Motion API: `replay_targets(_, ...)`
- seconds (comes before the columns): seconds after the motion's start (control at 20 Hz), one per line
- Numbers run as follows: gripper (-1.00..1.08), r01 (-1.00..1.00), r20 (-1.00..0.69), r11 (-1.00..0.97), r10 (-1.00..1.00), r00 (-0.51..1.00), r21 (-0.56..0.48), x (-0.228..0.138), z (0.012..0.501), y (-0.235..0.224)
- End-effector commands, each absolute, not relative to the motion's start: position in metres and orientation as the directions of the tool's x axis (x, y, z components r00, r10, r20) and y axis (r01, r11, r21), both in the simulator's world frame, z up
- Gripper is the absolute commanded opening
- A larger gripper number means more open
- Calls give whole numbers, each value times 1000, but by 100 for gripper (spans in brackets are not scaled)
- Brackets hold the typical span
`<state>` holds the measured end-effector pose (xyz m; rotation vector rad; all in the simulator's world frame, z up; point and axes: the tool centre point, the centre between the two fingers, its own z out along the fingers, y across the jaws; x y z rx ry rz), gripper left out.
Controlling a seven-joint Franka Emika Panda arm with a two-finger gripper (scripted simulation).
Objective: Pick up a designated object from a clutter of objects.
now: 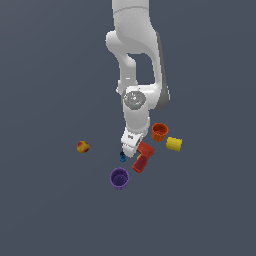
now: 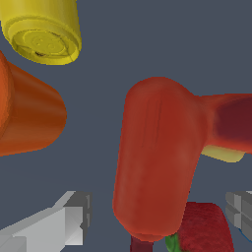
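The red-orange drill toy lies on the grey floor, its darker red handle branching off the body. My gripper hangs low right beside it, on the exterior view's left. In the wrist view the gripper is open, with one finger on each side of the end of the drill's body, not touching it. A small red strawberry-like ball lies by that end, partly hidden by the drill.
An orange ribbed cup and a yellow cylinder stand just beyond the drill; both show close in the wrist view, the cup and the cylinder. A tiny blue piece, a purple cup and a red-yellow ball lie nearby.
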<state>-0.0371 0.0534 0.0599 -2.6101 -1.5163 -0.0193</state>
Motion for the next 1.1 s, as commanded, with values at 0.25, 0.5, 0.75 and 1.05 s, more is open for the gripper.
replay_targets(0.25, 108, 867, 73, -488, 866, 495, -99, -39, 42, 56)
replay_targets(0.5, 108, 868, 73, -487, 866, 494, -99, -40, 31, 57)
replay_targets(0.75, -100, 868, 73, -486, 866, 494, -99, -40, 31, 57)
replay_targets(1.05, -100, 868, 73, -486, 866, 494, -99, -40, 31, 57)
